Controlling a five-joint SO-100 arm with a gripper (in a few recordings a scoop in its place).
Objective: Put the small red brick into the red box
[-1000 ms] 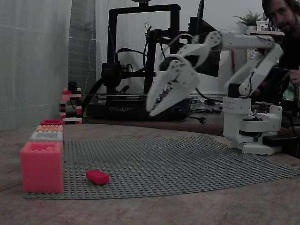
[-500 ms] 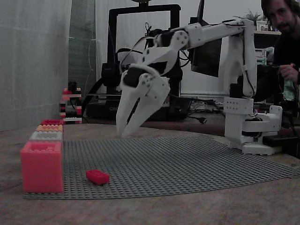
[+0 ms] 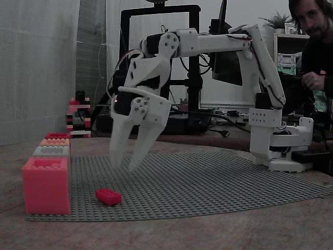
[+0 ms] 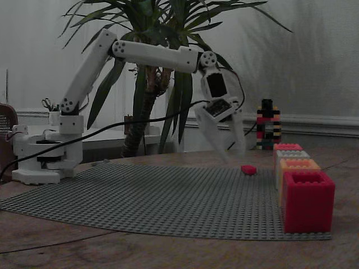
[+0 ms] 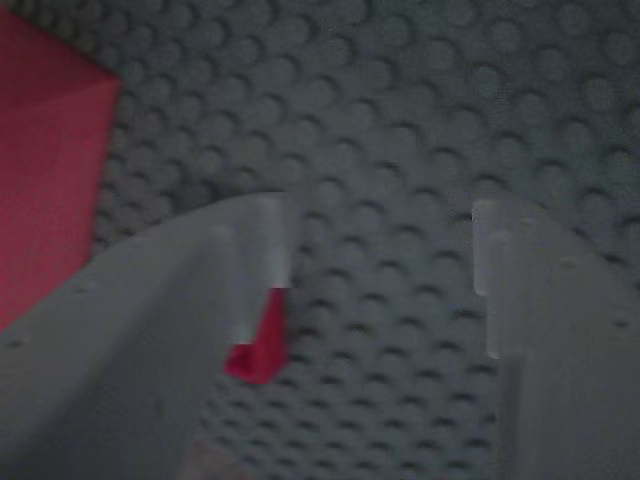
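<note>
In a fixed view, the small red brick (image 3: 108, 196) lies flat on the grey studded baseplate (image 3: 208, 179) at the lower left of the frame, just to the right of the pinkish box (image 3: 46, 185) but not touching it, and the claw (image 3: 126, 159) hangs above and slightly right of it with its two fingers spread apart and nothing between them. The brick's long axis runs roughly left to right here, slightly skewed, studs up. It looks like hard, light moulded plastic: stiff, not fragile, smooth on its sides, so it would likely slip if pinched off-centre, and since it may sit pressed onto the baseplate studs it could resist a straight lift. The best hold seems to be across its short width, fingers on the two long sides near the middle. In the other fixed view, the brick (image 4: 248, 169) sits right of centre on the plate, near the row of boxes at the right, whose near end is the red box (image 4: 288, 147); the claw (image 4: 228, 151) is open just left of and above the brick. In the wrist view, a corner of the brick (image 5: 262, 340) shows low and left of centre, half hidden behind the left finger (image 5: 150, 330), not yet centred between the fingers, which stand wide apart; which way its long axis runs cannot be told from this corner alone.
</note>
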